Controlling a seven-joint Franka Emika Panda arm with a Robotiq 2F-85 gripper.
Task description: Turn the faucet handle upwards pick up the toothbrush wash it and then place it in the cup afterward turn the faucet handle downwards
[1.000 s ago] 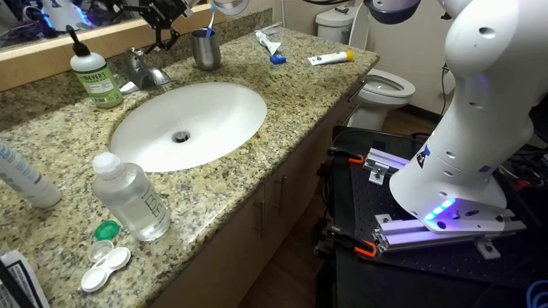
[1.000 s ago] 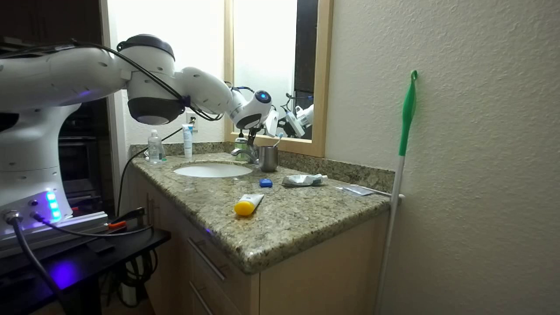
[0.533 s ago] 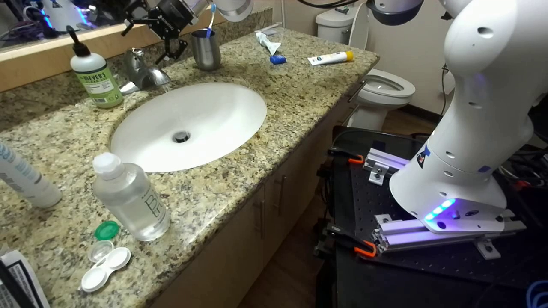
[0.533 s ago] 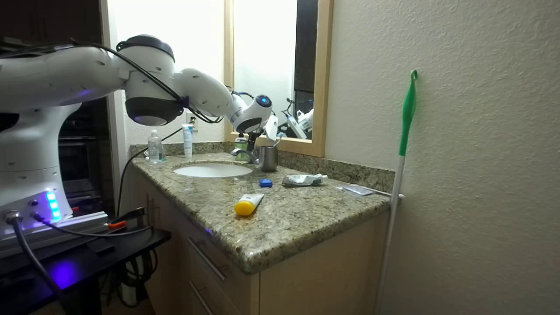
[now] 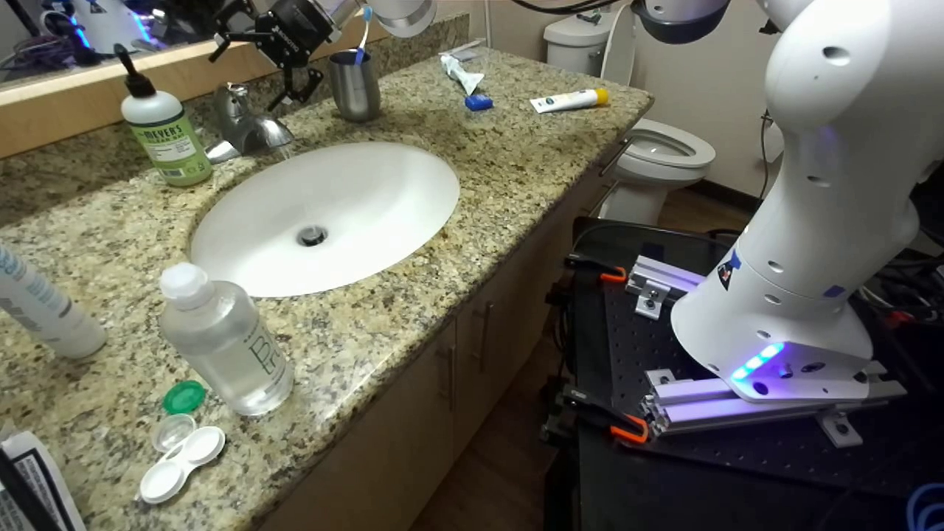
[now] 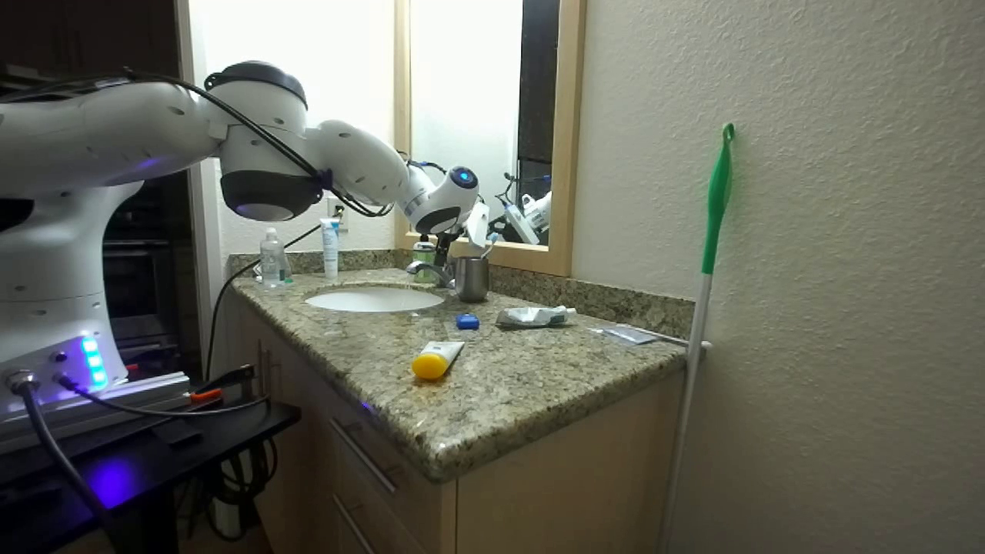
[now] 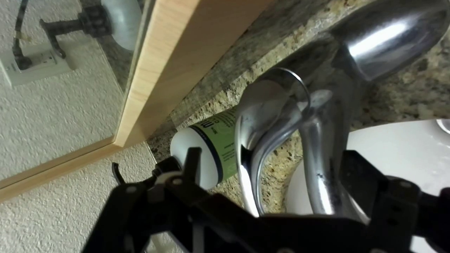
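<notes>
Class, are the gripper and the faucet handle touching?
Apart: in an exterior view the gripper stands open, with backsplash and mirror frame showing between its jaws and the faucet handle.

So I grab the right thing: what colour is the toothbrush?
Light blue at the top, whitish midway, darker blue below: the toothbrush shows best in an exterior view.

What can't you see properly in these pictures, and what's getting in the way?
Toothbrush: its bottom end is hidden by the cup in both exterior views.
Spout: its end is behind the end effector in the wrist view.
Soap bottle: its lower part is behind the faucet handle in the wrist view.
White labelled thing: cut off at the bottom-left corner of an exterior view.
</notes>
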